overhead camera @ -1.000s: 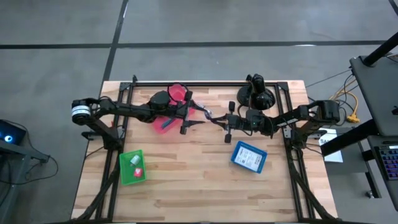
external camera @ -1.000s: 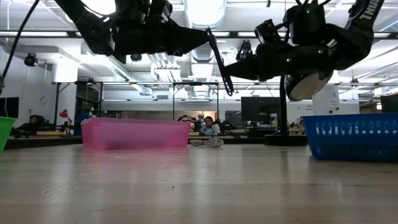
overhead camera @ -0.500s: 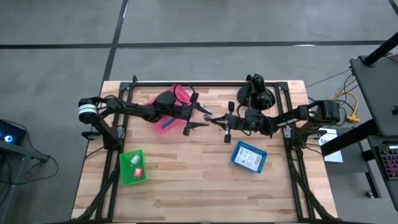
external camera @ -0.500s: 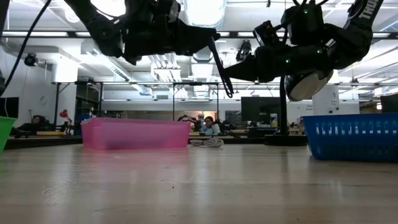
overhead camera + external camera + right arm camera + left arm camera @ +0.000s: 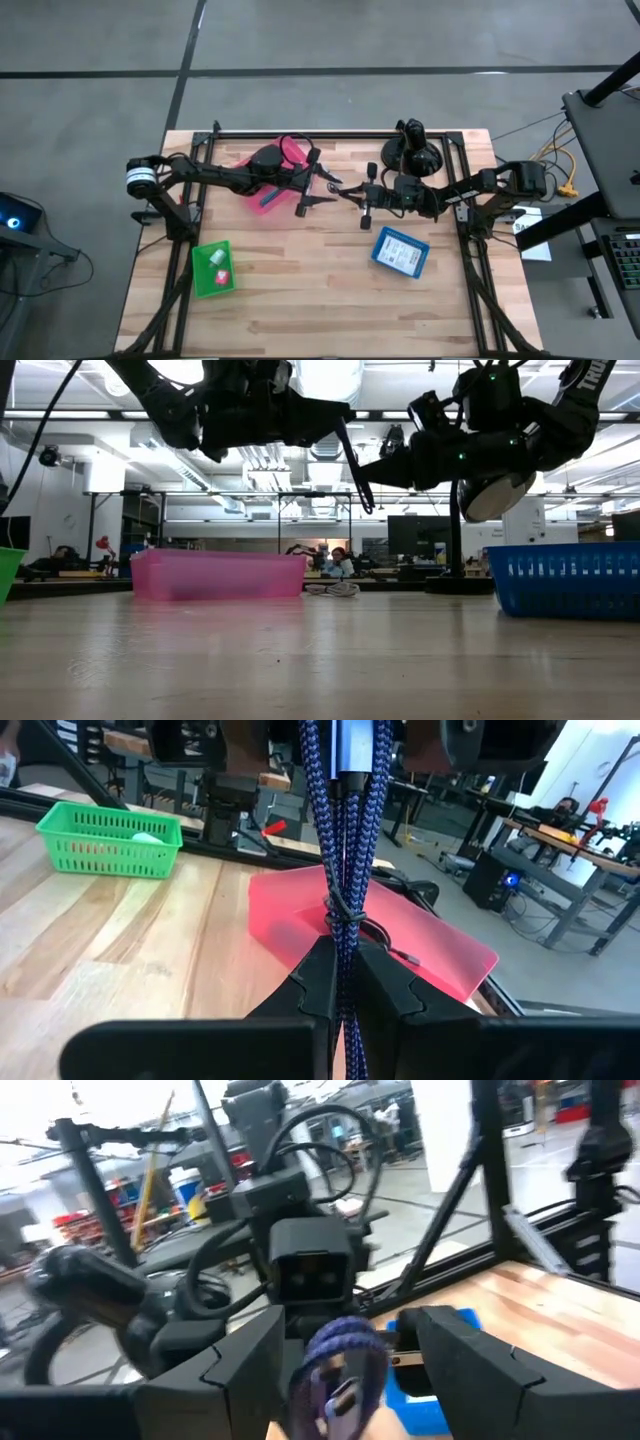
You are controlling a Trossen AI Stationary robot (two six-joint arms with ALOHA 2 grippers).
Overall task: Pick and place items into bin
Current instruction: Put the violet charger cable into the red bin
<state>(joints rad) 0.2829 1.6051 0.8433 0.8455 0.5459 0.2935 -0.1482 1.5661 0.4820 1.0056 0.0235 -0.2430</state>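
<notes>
A blue-purple braided cable (image 5: 345,830), bundled and tied at its middle, hangs in the air between my two grippers above the table's middle (image 5: 340,186). My right gripper (image 5: 345,960) is shut on one end of it; it also shows in the high view (image 5: 355,194). My left gripper (image 5: 345,1350) is half open, level, facing the right gripper. Its fingers stand on either side of the cable's looped free end (image 5: 340,1355) without touching it. In the low view the cable (image 5: 355,470) slants well above the table. My right gripper pinches the cable bundle between its two fingers near one end (image 5: 345,945), several strands together. The fingers come level from the table's right side and lie across the cable. The cable is lifted clear of the table and sticks out toward the left gripper.
A pink bin (image 5: 285,152) lies under the left arm at the far side. A green basket (image 5: 212,268) with small items stands near left, a blue basket (image 5: 400,250) near right. A black desk lamp stands at the far right.
My left gripper has gone toward the table's right edge, closing on the right gripper, until its open fingers stand around the cable's free end. The right gripper and the cable have kept still.
</notes>
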